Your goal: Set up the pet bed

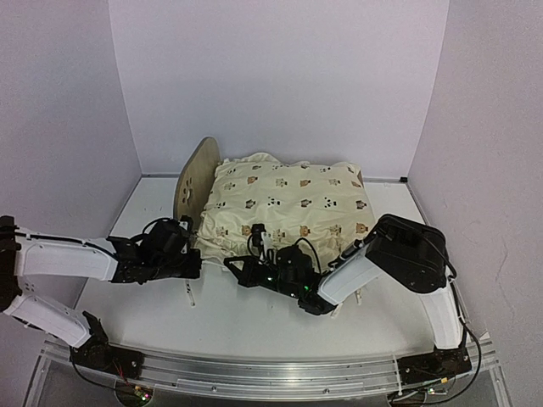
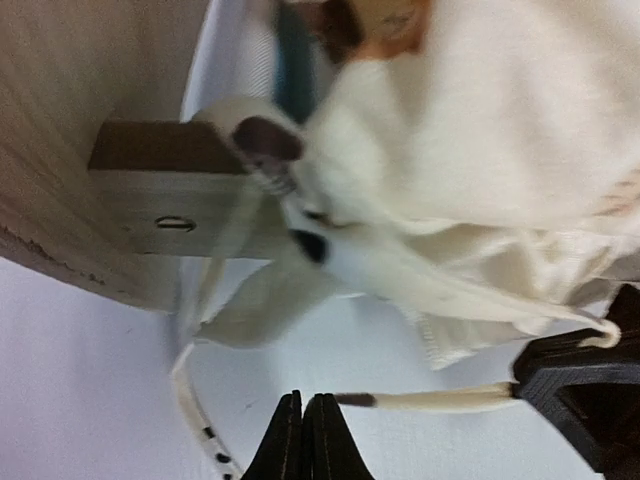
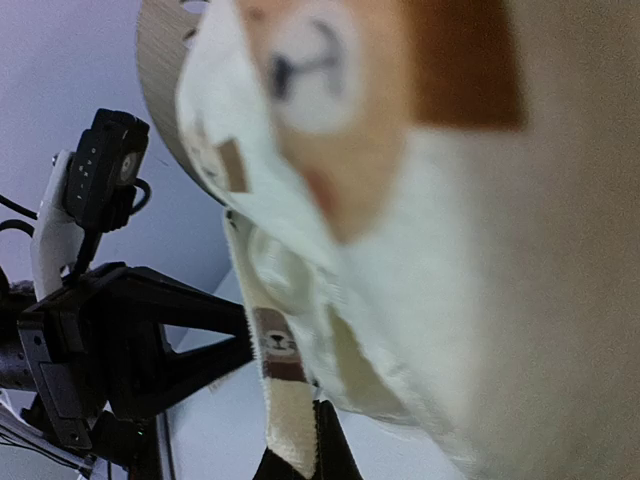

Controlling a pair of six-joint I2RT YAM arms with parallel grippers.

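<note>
Left claw (image 2: 303, 405) shut beside tie (image 2: 430, 400); cushion (image 1: 288, 203) covers pet bed (image 1: 193, 182).

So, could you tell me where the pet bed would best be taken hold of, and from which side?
On the pet bed, probably the arched headboard: a thin standing panel, its top edge bare, so a gripper can come from above and close across its thickness. The cushion covers most of the rest.
</note>
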